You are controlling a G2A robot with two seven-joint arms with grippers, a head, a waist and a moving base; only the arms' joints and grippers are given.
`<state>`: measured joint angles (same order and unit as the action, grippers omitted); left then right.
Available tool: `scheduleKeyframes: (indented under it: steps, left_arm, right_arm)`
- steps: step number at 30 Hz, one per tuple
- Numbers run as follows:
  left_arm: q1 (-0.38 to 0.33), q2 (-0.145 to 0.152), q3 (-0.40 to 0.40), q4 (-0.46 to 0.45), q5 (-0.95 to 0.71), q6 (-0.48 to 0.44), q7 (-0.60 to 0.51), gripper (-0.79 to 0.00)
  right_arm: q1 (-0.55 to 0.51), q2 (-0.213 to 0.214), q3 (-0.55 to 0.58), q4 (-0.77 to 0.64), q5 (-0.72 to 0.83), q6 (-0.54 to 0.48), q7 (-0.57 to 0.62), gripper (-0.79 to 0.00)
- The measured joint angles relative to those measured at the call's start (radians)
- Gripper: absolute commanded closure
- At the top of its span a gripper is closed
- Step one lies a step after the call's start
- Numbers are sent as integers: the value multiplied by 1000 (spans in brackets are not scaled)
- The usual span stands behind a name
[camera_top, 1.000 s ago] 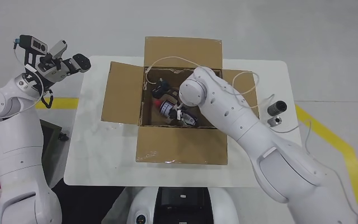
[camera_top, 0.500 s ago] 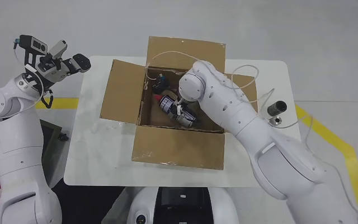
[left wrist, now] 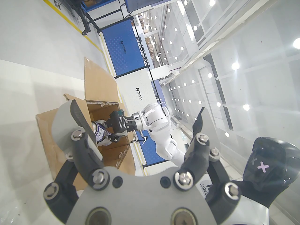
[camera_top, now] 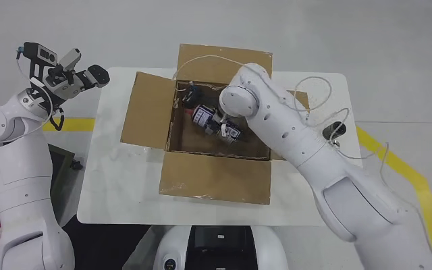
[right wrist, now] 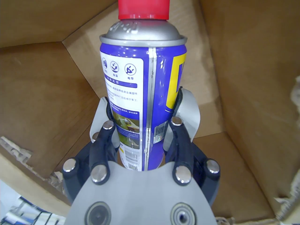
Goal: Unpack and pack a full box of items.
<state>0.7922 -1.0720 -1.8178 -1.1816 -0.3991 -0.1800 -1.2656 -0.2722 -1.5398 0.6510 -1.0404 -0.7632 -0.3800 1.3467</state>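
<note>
The right fingers (right wrist: 187,111) clamp the spray can (right wrist: 143,71) inside the box (right wrist: 46,83), with cardboard walls near either side of them. The left fingers (left wrist: 63,118) stand apart in open air, well off the box's edge.

We see bright, even overhead light on the white bench (camera_top: 121,196); soft shadow inside the box (camera_top: 194,138); ceiling lamps (left wrist: 235,65) flare w/ haze in left wrist view; glare streaks on the spray can (right wrist: 161,54); wrist views bulge at edges.
</note>
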Motion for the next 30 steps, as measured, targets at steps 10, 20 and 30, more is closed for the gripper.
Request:
scheduleKeyframes:
  steps: [10, 20, 30]
  left_arm:
    - [0, 0, 0, 0, 0, 0, 0, -785]
    - [0, 0, 0, 0, 0, 0, 0, -785]
    - [0, 0, 0, 0, 0, 0, 0, -785]
  right_arm:
    - [-162, 94, 181, -289, -79, -38, -33, 0]
    - [-359, 160, 377, -546, -142, -147, -275, 0]
    - [-525, 200, 525, -640, -200, -257, -585, 0]
